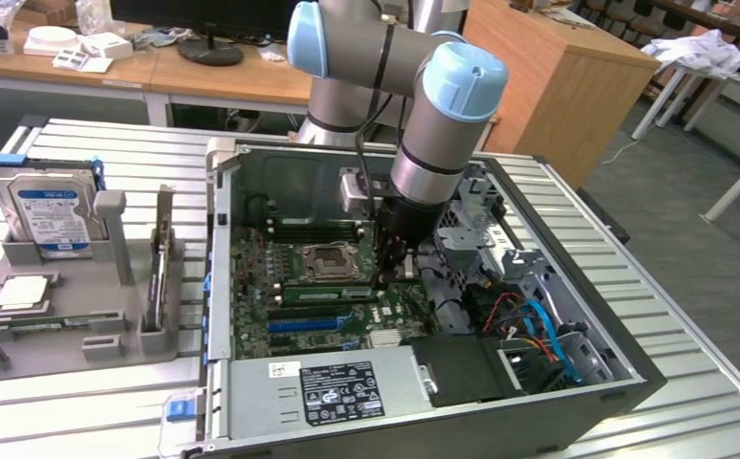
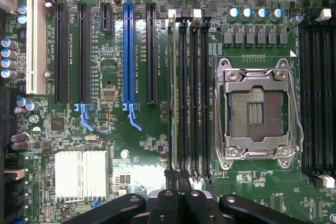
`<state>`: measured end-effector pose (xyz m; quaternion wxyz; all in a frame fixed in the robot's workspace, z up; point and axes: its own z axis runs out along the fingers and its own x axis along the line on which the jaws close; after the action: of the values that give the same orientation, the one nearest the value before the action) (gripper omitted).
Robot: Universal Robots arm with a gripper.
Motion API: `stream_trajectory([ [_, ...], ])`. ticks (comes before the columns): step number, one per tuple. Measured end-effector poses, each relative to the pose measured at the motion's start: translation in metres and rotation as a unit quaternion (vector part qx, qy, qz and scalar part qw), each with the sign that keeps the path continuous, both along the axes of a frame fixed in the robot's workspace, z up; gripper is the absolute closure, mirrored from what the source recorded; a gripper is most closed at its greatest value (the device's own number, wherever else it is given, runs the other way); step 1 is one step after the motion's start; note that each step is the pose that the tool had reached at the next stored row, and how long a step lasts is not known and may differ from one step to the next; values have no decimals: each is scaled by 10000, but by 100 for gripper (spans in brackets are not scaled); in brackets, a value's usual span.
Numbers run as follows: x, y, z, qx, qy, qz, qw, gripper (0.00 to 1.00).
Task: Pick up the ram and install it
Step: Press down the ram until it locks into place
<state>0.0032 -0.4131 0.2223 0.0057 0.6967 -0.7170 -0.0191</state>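
The ram [image 1: 325, 293] is a thin green stick standing on edge in the motherboard slot beside the CPU socket [image 1: 328, 260], inside the open computer case. From the wrist camera the ram [image 2: 171, 98] shows as a pale narrow line along the slot closest to the expansion slots. My gripper [image 1: 389, 273] points straight down into the case. It is shut, with its tips meeting over one end of the ram [image 2: 178, 179]. The black fingers [image 2: 169, 178] hide that end of the stick, so I cannot tell whether they touch it.
Black memory slots [image 2: 195, 98] lie next to the ram, then the CPU socket [image 2: 255, 111]. Long expansion slots, one blue [image 2: 129, 56], and a heatsink [image 2: 81, 174] lie on the other side. Outside the case, a grey holder [image 1: 76, 316] carries a hard drive [image 1: 49, 206].
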Motion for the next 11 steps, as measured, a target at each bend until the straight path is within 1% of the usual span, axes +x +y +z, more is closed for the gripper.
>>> stream_trajectory([
  [2, 0, 1, 10, 5, 0, -1, 10000, 89],
  [3, 0, 0, 25, 2, 0, -1, 10000, 89],
  [11, 1, 0, 183, 0, 1, 0, 10000, 89],
])
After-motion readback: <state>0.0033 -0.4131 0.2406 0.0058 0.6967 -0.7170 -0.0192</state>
